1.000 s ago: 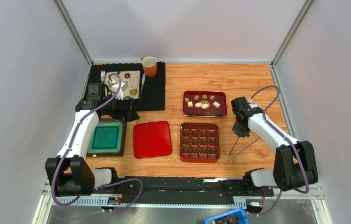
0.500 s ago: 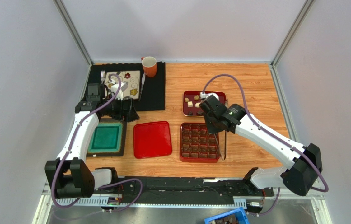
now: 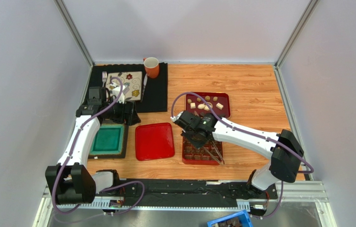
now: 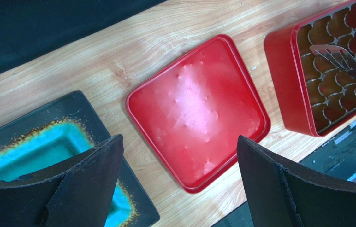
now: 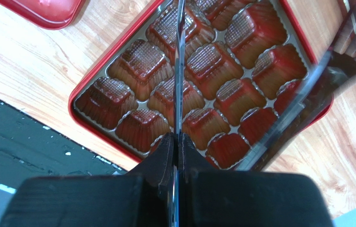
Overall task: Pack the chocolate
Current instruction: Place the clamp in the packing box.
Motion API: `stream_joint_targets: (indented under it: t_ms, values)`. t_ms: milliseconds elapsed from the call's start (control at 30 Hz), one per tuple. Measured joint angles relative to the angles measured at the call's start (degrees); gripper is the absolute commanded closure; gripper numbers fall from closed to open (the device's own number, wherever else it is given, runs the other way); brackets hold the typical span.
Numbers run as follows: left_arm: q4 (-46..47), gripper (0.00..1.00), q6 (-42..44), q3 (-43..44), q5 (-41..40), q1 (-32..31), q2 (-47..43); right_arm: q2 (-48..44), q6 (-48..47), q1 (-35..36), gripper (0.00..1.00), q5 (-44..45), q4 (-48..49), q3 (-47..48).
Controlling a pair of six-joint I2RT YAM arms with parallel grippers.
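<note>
Packing is judged barely begun. All the chocolate (image 3: 207, 104) that can be seen, brown and cream pieces, lies loose on the dark red tray (image 3: 226, 100) at the far right of the counter (image 3: 255, 90). The near edge of the tray is partly hidden by the right arm, so a full count cannot be made. The gridded box (image 4: 284, 85) sits just near of the tray. In the right wrist view every cell on show holds only its brown liner, with no piece in it. The right end effector (image 5: 177, 142) is clamped tight on a pair of thin metal tongs (image 5: 180, 71), which are held over the box's cells. Nothing is seen between the tong tips. The left end effector (image 4: 179, 139) is spread wide and grips nothing, hung above the red lid (image 4: 196, 113) and the teal dish (image 4: 33, 151) at the near left. The lid lies flat on the counter beside the box, well off it. Left to do, as judged: each piece to be carried across with the tongs and set in a cell, and the lid probably fitted afterwards.
</note>
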Motion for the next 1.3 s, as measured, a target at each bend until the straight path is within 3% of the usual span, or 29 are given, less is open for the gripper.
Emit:
stream_joint_targets:
  t_ms: [433,567,767,833,867,900,1133,1300]
  values:
    - [0.02,0.02,0.0,0.0,-0.63,0.0,-0.22,1.68,-1.27,-0.02,1.0,0.0,9.84,-3.91]
    - [0.0,0.02,0.02,0.0,-0.81,0.0,-0.37,2.19,-1.18,-0.02,0.91,-0.04,12.17,-5.84]
    - [0.0,0.02,0.0,0.0,-0.96,0.0,-0.39,2.19,-0.57,-0.09,0.68,-0.5,15.02,-6.8]
    - [-0.02,0.02,0.0,0.0,-1.03,0.0,-0.42,2.16,-0.22,-0.11,0.55,-0.7,15.72,-6.8]
    - [-0.02,0.02,0.0,0.0,-1.01,0.0,-0.44,2.12,-0.02,-0.11,0.45,-0.83,15.93,-6.8]
    - [-0.02,0.02,0.0,0.0,-1.03,0.0,-0.46,1.92,0.09,-0.11,0.2,-1.03,16.06,-6.8]
    - [-0.17,0.02,0.02,0.0,-1.07,0.0,-0.83,-3.76,1.18,-0.11,0.14,-1.75,16.74,-7.02]
    - [-0.2,0.02,0.0,0.0,-1.03,0.0,-0.85,-9.38,2.25,-0.13,0.0,-0.22,17.97,-7.98]
